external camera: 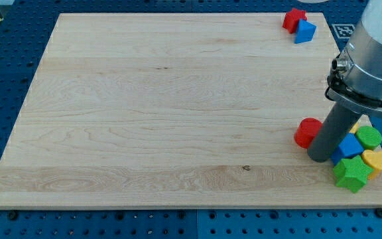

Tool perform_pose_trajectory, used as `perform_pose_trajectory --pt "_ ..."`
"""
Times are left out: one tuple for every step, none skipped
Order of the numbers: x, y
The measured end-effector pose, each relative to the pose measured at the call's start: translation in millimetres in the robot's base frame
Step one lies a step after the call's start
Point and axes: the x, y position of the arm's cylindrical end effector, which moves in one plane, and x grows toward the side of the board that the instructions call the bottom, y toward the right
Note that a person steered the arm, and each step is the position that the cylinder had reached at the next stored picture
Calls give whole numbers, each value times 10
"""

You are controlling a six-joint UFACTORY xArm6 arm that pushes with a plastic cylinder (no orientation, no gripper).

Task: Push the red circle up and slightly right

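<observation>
The red circle point(306, 132) lies near the view's right side of the wooden board point(164, 106). My tip point(319, 158) is at the end of the dark rod, just right of and slightly below the red circle, touching or nearly touching it. Right of the rod sits a cluster: a blue block point(349, 145), a green round block point(369, 137), a yellow heart point(377, 160) and a green star-like block point(351, 174). The rod hides part of the cluster.
A red block point(293, 18) and a blue block point(304, 31) sit touching each other at the view's top right corner of the board. The board's right edge runs close behind the cluster. A blue pegboard surrounds the board.
</observation>
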Motion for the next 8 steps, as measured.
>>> perform_pose_trajectory --pt "-83 -125" --pt "-274 -133" --pt "-513 -155" --pt "-753 -384" --pt "-1037 -367" --pt "-977 -238" --pt "-506 -390" --pt "-396 -117"
